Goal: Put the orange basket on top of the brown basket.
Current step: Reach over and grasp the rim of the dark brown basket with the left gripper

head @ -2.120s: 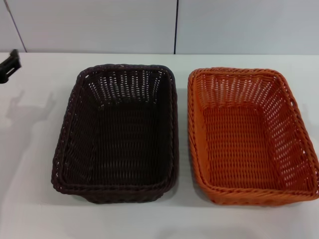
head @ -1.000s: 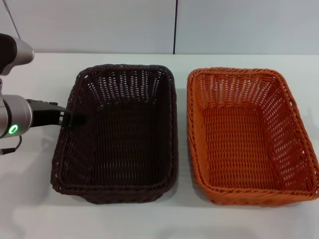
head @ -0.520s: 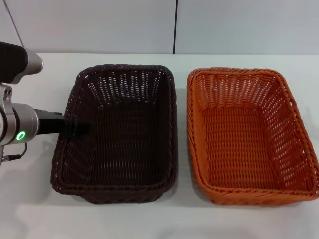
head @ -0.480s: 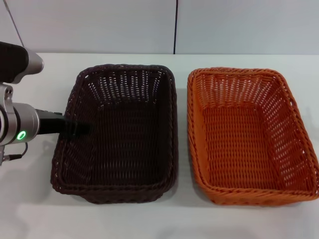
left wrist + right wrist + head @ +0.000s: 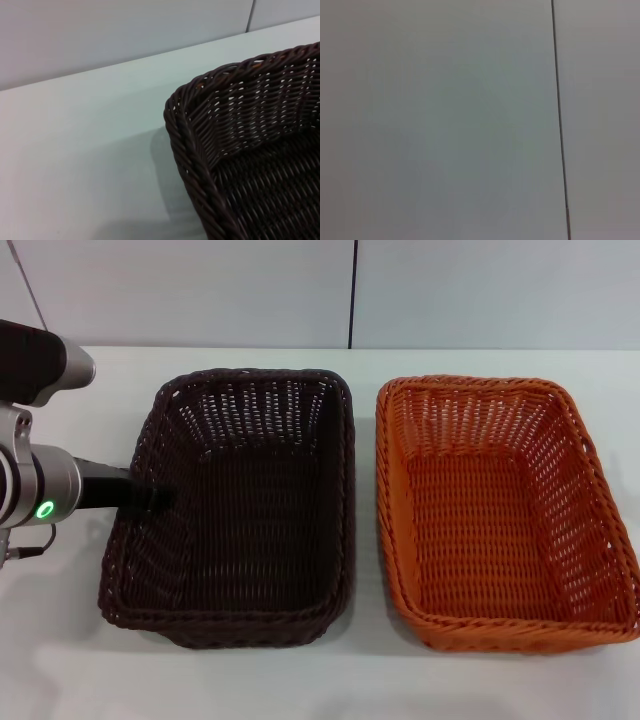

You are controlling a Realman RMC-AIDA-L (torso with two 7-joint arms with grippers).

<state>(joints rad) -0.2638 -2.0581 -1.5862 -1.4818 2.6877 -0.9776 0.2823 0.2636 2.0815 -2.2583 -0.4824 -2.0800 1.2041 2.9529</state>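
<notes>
Your left gripper [image 5: 152,496] has reached in from the left and sits at the left rim of the brown basket [image 5: 240,505], about midway along that side, its dark tip crossing the rim and lying over the inner wall. You cannot tell from the head view whether the fingers are spread, pressed together or pinching the rim; black fingers merge with the dark weave. The silver wrist behind it shows a green light [image 5: 44,509].

From the gripper, the brown basket stretches away to the right, sitting on the white table [image 5: 60,640]. Its near left corner looks pushed slightly outward. Beyond its far right side, just beside it with a narrow gap, is the orange basket [image 5: 500,510], also resting flat on the table, open side up, well apart from the gripper. The two baskets sit side by side.

Your left wrist view shows one rounded corner of the brown basket [image 5: 240,150], with braided rim and openwork side, and bare table next to it; no fingers appear there.

Your right gripper is out of sight; the right wrist view shows only a plain pale wall [image 5: 445,120] with a thin dark seam.
</notes>
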